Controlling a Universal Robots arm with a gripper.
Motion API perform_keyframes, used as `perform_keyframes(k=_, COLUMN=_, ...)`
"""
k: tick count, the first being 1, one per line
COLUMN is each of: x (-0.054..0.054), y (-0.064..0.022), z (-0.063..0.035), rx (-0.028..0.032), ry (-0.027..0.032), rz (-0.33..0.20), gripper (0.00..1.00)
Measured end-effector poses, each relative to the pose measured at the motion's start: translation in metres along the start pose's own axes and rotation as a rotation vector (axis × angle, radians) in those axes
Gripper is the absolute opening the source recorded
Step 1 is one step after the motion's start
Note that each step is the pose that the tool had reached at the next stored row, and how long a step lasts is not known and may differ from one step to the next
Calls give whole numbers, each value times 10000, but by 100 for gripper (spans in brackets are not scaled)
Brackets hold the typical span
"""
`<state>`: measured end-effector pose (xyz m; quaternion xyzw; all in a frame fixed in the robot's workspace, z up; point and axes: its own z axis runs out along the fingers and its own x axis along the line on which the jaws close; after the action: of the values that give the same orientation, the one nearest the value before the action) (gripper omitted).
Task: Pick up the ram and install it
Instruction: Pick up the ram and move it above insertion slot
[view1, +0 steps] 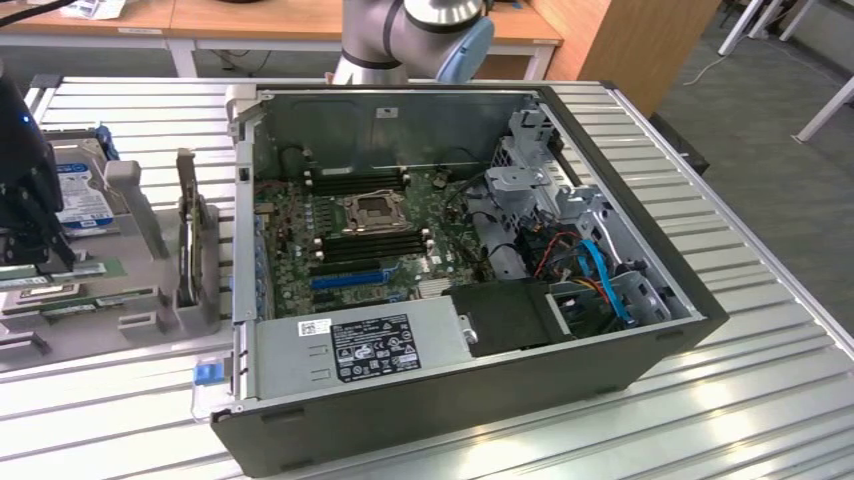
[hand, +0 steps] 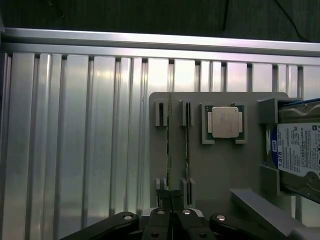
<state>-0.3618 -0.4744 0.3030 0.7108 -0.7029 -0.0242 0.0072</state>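
On the grey tray (hand: 220, 170), the end effector (hand: 171, 214) clamps the ram (hand: 169, 145) — thin, dark-green, edge-on.

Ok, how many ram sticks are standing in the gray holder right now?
1. One ram stick sits in the holder's slots nearest the processor; the other stick is in the gripper. None seems hidden.

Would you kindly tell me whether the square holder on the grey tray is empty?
No, a silver-topped processor chip sits in the square holder on the grey tray.
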Motion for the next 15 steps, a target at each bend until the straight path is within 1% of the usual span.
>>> perform_keyframes(k=15, x=-12, y=6, z=-161, rx=1, ry=0, rz=0, gripper=11)
